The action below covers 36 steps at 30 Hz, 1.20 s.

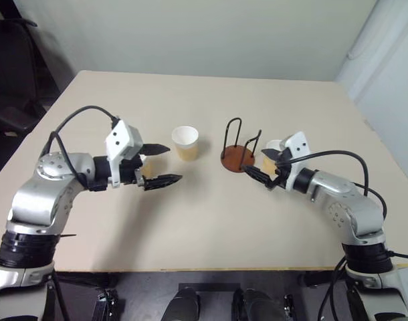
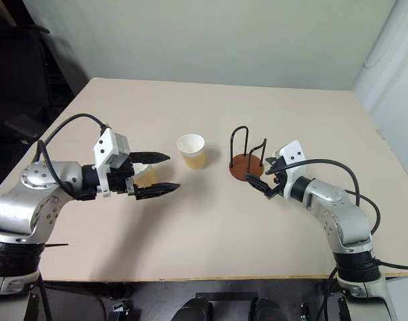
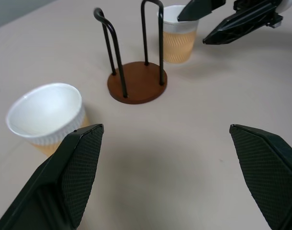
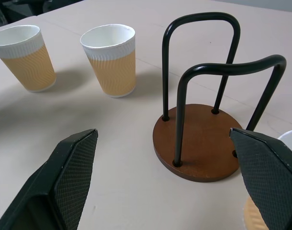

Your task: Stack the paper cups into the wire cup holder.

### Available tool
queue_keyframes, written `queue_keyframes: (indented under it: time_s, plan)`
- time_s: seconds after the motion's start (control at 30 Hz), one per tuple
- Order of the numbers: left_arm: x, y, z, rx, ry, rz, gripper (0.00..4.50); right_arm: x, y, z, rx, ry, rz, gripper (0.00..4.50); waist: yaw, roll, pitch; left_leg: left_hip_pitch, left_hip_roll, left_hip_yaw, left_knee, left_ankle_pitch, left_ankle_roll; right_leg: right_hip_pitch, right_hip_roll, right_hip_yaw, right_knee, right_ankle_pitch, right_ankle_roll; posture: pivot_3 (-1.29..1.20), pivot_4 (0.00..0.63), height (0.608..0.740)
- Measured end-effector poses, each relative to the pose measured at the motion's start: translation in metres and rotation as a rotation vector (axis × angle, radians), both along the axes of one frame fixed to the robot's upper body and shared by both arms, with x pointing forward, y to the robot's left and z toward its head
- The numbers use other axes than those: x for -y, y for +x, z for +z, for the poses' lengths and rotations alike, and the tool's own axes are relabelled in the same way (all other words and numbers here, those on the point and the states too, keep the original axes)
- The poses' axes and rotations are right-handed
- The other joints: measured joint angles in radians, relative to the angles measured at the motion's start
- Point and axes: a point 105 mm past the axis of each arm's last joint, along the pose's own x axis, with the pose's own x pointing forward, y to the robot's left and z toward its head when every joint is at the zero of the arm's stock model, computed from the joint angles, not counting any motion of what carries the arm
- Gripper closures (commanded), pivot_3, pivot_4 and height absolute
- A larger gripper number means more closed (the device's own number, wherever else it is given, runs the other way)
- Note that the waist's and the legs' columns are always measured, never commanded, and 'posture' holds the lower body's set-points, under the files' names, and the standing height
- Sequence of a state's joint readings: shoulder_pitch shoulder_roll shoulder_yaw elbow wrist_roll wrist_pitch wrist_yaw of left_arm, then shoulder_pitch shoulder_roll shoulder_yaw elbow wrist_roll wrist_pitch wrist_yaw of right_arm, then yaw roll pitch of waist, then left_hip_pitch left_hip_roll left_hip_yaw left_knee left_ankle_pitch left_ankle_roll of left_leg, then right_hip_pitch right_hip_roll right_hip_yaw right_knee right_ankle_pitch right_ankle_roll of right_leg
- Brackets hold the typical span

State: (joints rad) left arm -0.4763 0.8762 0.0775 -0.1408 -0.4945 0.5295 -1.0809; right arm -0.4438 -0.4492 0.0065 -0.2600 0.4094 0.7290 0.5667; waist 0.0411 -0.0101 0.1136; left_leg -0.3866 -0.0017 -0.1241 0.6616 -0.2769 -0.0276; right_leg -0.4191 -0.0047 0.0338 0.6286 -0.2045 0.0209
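Observation:
Three paper cups stand upright on the table. The middle paper cup (image 1: 185,142) stands free, left of the wire cup holder (image 1: 239,157), which has a brown disc base (image 4: 203,143) and two black loops with nothing in them. The left cup (image 2: 145,175) is partly hidden behind my left gripper (image 1: 160,164), which hovers open and holds nothing. The right cup (image 1: 272,154) stands just right of the holder. My right gripper (image 1: 261,166) is open beside this cup, which lies outside the fingers, below and beyond the outer finger (image 4: 268,172).
The pale table (image 1: 211,227) runs on to its front edge below both arms. A dark chair (image 1: 13,60) stands off the table's far left corner. A wall rises behind the table's far edge.

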Motion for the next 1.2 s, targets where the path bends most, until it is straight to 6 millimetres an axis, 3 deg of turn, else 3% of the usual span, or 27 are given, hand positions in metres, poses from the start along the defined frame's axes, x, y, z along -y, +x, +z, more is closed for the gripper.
queue_keyframes:
  time_s: [0.43,0.7,1.2]
  plan:
    - [-0.011,-0.011,-0.016,-0.079,0.087,-0.025,0.0,-0.004,-0.001,0.001,0.002,0.015,0.01,0.03,-0.001,0.0,0.0,-0.001,0.0,0.0,0.0,0.0,0.0,-0.001,0.0,0.0,0.0,0.0,0.0,0.0,0.15,0.74]
    - [-0.007,0.003,0.013,0.022,0.01,0.043,0.0,-0.004,-0.001,0.0,-0.001,0.017,0.011,0.03,-0.001,0.0,0.0,-0.001,0.0,0.0,0.0,0.0,0.0,-0.001,0.0,-0.001,0.0,0.0,-0.001,0.0,0.15,0.74]
    - [0.003,0.004,0.016,0.02,-0.045,0.033,0.0,0.004,-0.001,0.001,-0.004,0.029,-0.015,0.03,-0.001,0.0,0.0,-0.001,0.001,0.0,0.0,0.001,-0.001,-0.001,0.0,-0.001,0.001,0.0,-0.001,0.0,0.15,0.74]
